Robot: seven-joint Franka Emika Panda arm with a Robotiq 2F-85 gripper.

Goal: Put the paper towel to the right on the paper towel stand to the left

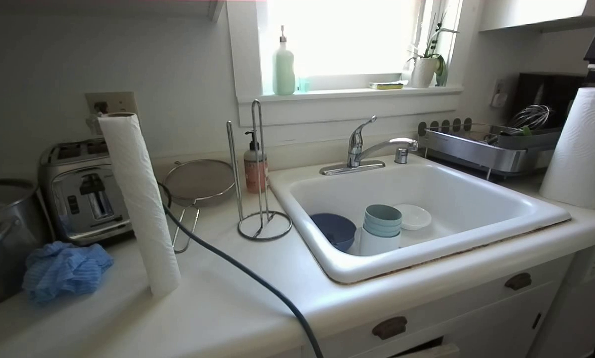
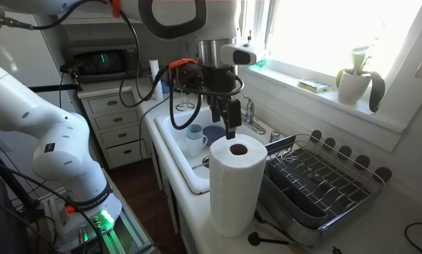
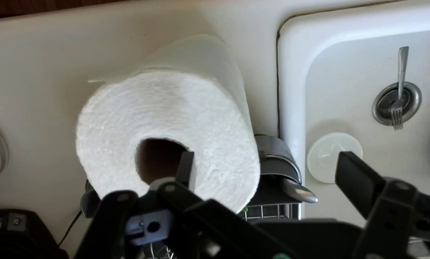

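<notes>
Blk. two-finger gripper (image 3: pixel 267 169), lower part of wrist frame: fingers spread wide, nothing held. Next, thick full white paper towel roll (image 3: pixel 168 111), ctr.-left of same frame, on pale countertop (image 3: pixel 39 72); long axis vert. Finger nr. frame ctr. overlaps R edge of core hole, depth can't tell; other finger shows past roll, against white sink (image 3: pixel 290 90). Judged: roll wall sits under gap, so descent, 1 finger into core. Far: thin metal wire paper towel stand (image 1: pixel 258 171), L of ctr. in an exterior view, upright, no roll on it.
</notes>
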